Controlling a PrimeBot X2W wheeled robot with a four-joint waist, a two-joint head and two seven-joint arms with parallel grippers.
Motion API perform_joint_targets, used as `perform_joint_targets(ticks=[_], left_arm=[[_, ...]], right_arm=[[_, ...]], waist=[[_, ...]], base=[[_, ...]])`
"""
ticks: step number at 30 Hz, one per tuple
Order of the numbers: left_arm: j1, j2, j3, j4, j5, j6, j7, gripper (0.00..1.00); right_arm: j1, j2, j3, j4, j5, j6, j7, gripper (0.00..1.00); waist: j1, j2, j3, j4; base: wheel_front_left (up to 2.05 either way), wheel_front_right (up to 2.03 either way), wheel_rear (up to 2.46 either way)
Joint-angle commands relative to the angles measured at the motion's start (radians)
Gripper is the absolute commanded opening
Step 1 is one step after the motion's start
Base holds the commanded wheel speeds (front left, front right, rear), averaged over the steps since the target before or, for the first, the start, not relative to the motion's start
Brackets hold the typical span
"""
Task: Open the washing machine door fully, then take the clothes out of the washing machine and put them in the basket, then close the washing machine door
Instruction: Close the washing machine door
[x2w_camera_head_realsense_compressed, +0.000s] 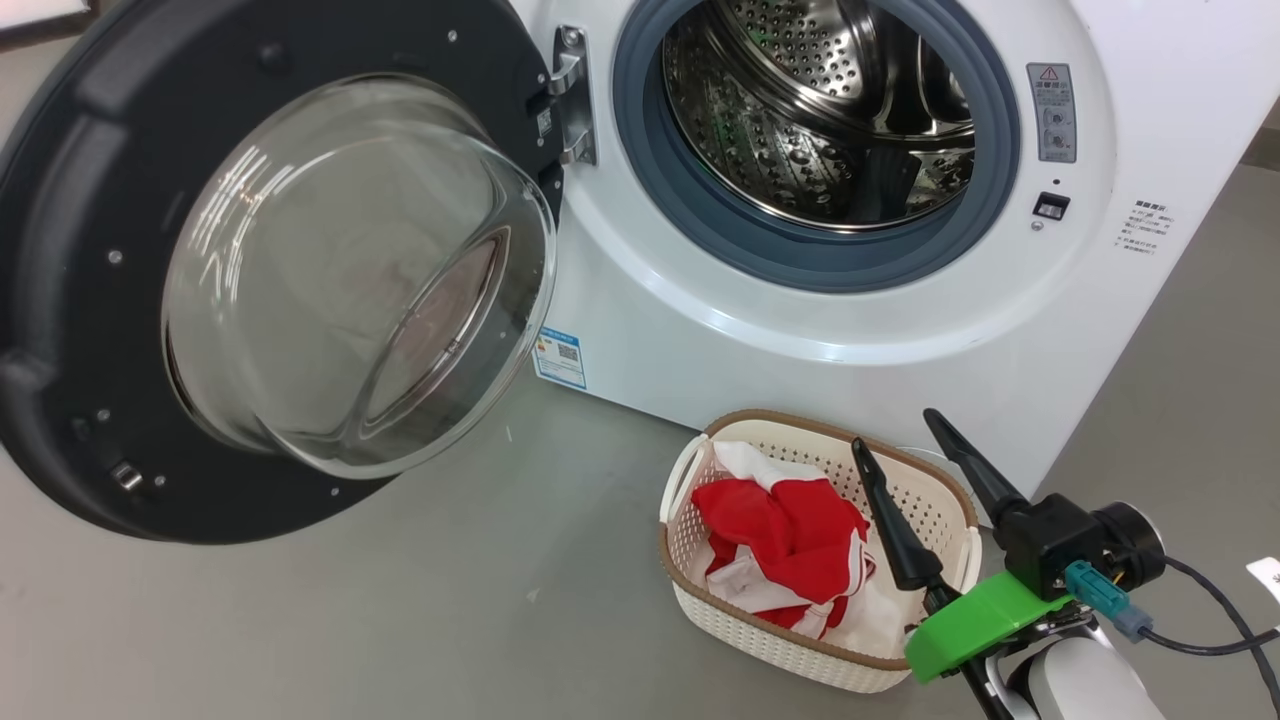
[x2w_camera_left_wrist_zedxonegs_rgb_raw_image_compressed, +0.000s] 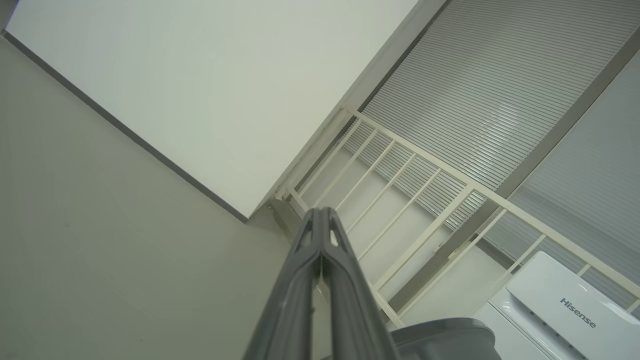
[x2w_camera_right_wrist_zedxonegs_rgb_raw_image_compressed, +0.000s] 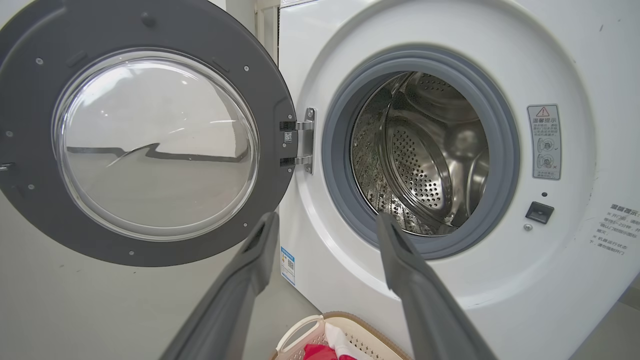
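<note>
The washing machine (x2w_camera_head_realsense_compressed: 700, 330) stands with its door (x2w_camera_head_realsense_compressed: 90, 300) swung wide open to the left, black rim and glass bowl facing me. The steel drum (x2w_camera_head_realsense_compressed: 820, 110) looks empty. Red clothes with white trim (x2w_camera_head_realsense_compressed: 790, 530) lie in the cream basket (x2w_camera_head_realsense_compressed: 760, 640) on the floor in front of the machine. My right gripper (x2w_camera_head_realsense_compressed: 895, 430) is open above the basket's right side, with nothing between its fingers. In the right wrist view the right gripper (x2w_camera_right_wrist_zedxonegs_rgb_raw_image_compressed: 326, 217) points at the machine (x2w_camera_right_wrist_zedxonegs_rgb_raw_image_compressed: 320, 60) between door (x2w_camera_right_wrist_zedxonegs_rgb_raw_image_compressed: 30, 210) and drum (x2w_camera_right_wrist_zedxonegs_rgb_raw_image_compressed: 425, 165); basket (x2w_camera_right_wrist_zedxonegs_rgb_raw_image_compressed: 300, 332) and clothes (x2w_camera_right_wrist_zedxonegs_rgb_raw_image_compressed: 320, 352) show below. My left gripper (x2w_camera_left_wrist_zedxonegs_rgb_raw_image_compressed: 320, 214) is shut on nothing, pointing at a wall.
Grey floor (x2w_camera_head_realsense_compressed: 450, 600) stretches in front of the machine and under the open door. A black cable (x2w_camera_head_realsense_compressed: 1215, 600) trails from my right wrist. The left wrist view holds a cream railing (x2w_camera_left_wrist_zedxonegs_rgb_raw_image_compressed: 400, 200), slatted blinds (x2w_camera_left_wrist_zedxonegs_rgb_raw_image_compressed: 475, 90) and a white Hisense-labelled appliance top (x2w_camera_left_wrist_zedxonegs_rgb_raw_image_compressed: 565, 310).
</note>
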Motion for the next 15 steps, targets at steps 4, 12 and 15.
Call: perform_joint_targets(ticks=[4,12,15], left_arm=[[-0.124,0.061,0.058,0.124,-0.087,0.026,0.109,0.0],[-0.2,0.117,0.102,0.335,-0.199,0.009,0.324,0.0],[-0.196,0.14,0.094,0.376,-0.209,-0.025,0.376,0.0]], right_arm=[[-0.007,0.001,0.026,-0.034,-0.01,0.005,0.008,1.0],[-0.013,-0.001,0.034,-0.053,-0.026,0.005,0.033,1.0],[-0.014,-0.004,0.039,-0.06,-0.027,0.005,0.041,1.0]], waist=[[0.0,-0.0001,-0.002,-0.008],[0.0,-0.0001,0.013,-0.047],[0.0,-0.0001,0.021,-0.06]], base=[[0.0,0.0,0.0],[0.0,0.0,0.0],[0.0,0.0,0.0]])
